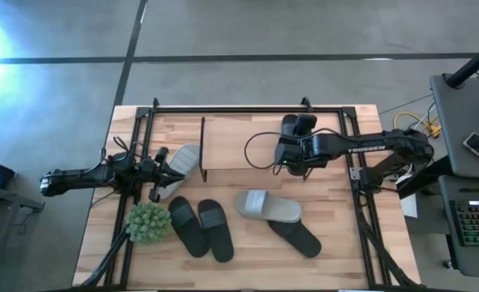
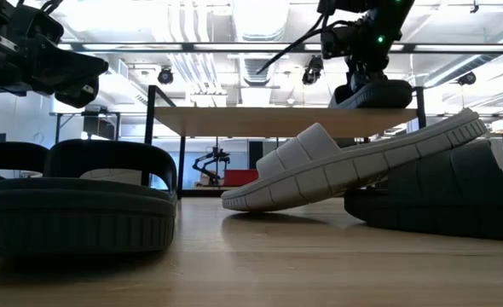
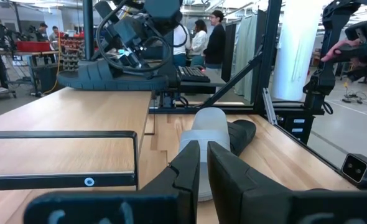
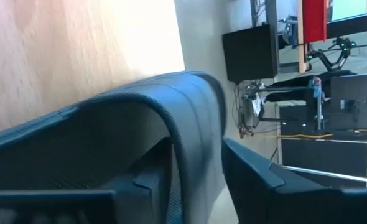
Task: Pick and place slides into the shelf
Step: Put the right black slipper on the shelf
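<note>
Black slide (image 4: 171,106) sat up on the wood top of the shelf (image 1: 231,142), towards its right end, directly under the right gripper (image 4: 193,171). Strap ran up between the two fingers, with a sliver of daylight on one side, so looked let go rather than clamped. Couldn't tell the long axis for sure. Probably needed a straight lift off the strap next, no sideways drag. Left gripper (image 3: 202,165) hung pinched together and empty just short of a grey slide (image 1: 183,162) by the shelf's left end, so clearly the nearer arm for that one
</note>
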Motion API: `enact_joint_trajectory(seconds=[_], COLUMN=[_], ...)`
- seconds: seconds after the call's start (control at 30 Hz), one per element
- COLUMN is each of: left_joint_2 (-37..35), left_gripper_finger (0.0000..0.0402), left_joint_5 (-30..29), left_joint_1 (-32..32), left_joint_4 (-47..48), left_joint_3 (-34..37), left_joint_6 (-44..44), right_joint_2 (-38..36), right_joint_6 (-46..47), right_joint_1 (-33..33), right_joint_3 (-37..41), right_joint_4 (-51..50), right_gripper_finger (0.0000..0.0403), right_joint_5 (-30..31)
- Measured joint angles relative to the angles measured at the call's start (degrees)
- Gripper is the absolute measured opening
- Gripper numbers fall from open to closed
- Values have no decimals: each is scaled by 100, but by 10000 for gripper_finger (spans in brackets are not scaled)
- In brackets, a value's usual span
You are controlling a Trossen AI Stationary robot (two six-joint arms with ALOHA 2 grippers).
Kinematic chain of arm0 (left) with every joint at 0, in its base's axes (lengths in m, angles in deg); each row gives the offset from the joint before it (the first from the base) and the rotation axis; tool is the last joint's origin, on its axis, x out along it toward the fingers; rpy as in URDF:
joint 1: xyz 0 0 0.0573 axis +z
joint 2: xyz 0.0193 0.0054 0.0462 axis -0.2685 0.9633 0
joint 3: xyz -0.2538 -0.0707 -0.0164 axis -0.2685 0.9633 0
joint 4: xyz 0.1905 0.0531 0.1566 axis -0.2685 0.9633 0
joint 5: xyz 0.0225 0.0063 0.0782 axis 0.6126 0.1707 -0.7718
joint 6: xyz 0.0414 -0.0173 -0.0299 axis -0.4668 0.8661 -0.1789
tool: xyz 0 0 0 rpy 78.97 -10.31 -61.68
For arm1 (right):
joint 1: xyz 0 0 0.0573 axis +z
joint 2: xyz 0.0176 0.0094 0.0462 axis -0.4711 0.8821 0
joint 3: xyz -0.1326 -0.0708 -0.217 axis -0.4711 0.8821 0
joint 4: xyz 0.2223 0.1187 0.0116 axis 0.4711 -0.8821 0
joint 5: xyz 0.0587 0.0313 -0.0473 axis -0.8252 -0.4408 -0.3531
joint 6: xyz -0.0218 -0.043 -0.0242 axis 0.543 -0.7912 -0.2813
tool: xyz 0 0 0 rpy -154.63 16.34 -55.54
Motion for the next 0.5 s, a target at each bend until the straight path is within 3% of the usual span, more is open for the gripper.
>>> enact_joint_trajectory(seconds=[0.13,0.33,0.5], left_joint_2=[6,4,2], left_gripper_finger=[17,17,17], left_joint_5=[-2,-1,0], left_joint_1=[0,1,2], left_joint_4=[0,-1,0], left_joint_3=[0,0,0], left_joint_6=[2,1,1], right_joint_2=[-135,-474,-782], right_joint_6=[-77,-51,473], right_joint_1=[9,13,13], right_joint_3=[-62,-80,-80], right_joint_4=[-16,-99,-516], right_gripper_finger=[147,165,174], right_joint_5=[-47,-810,-967])
